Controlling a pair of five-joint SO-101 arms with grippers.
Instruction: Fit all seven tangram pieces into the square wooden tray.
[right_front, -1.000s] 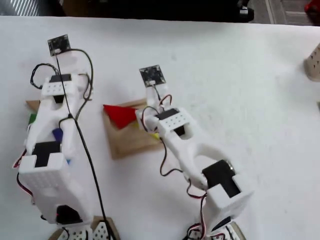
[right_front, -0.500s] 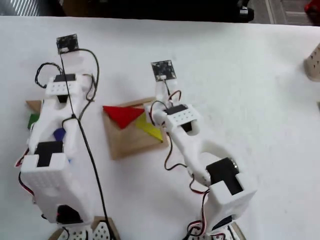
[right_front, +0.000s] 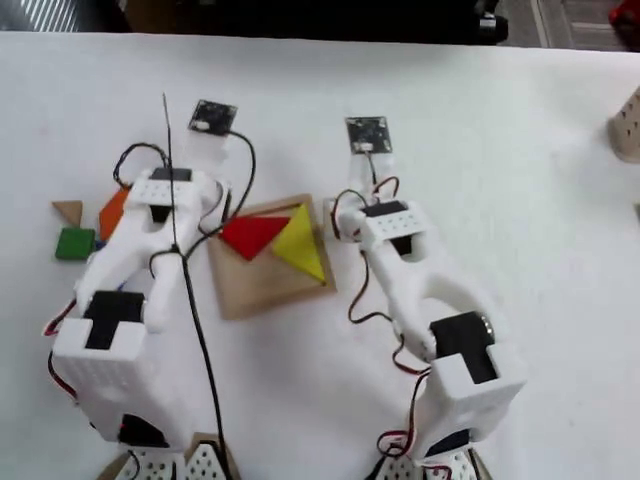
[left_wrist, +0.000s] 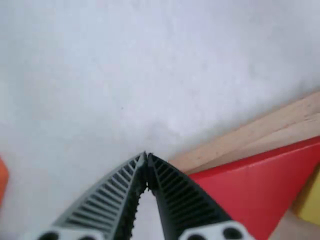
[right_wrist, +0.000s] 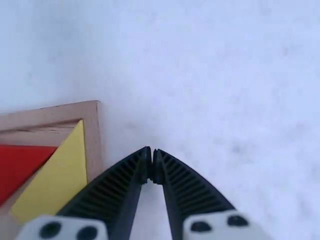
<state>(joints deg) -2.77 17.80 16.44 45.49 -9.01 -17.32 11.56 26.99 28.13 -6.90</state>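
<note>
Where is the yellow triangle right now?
In the high view, the yellow triangle lies inside the wooden tray, in its right part, touching the red triangle.

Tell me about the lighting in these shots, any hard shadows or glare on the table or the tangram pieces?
High view: even light on the white table, only faint soft shadows beside the arms, no glare on the red triangle or yellow triangle. Left wrist view: no hard shadow edge around the left gripper. Right wrist view: no glare on the tray rim beside the right gripper.

High view looked down over the surface (right_front: 520, 170); 2 wrist views sat close above it, all sharing the tray (right_front: 245, 292).
</note>
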